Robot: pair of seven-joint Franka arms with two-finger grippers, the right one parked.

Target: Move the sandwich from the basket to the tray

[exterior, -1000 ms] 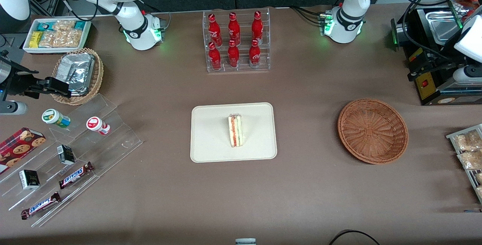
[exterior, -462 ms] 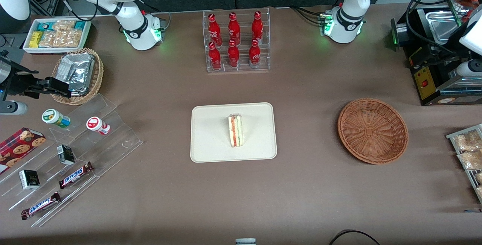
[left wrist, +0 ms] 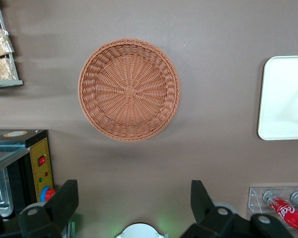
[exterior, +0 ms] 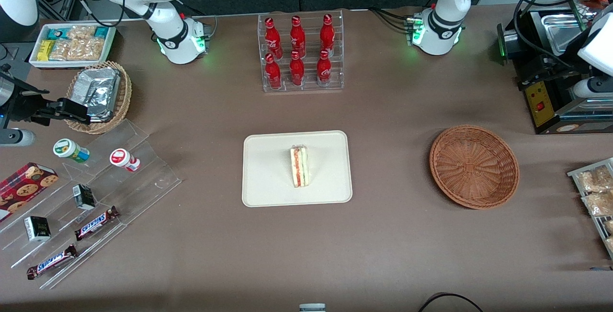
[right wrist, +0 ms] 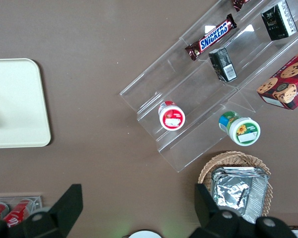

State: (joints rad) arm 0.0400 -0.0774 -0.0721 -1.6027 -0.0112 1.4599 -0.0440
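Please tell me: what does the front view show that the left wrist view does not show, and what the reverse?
Only the front view shows the whole sandwich lying on the tray, plus the Snickers bars. Only the left wrist view clearly shows the pincer, open and holding nothing, high above the table. Both show the empty basket and the cola bottles.

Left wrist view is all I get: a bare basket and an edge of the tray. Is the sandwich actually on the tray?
Observer: Yes. In the front view the sandwich lies near the middle of the tray, with nothing else on it.
Reviewer: Where is the arm?
Observer: High at its own end of the table, by the black machine. The open pincer holds nothing and is off to the side of the basket.
Reviewer: Any second sandwich elsewhere?
Observer: None seen. The tan basket at the parked arm's end holds only foil packets.
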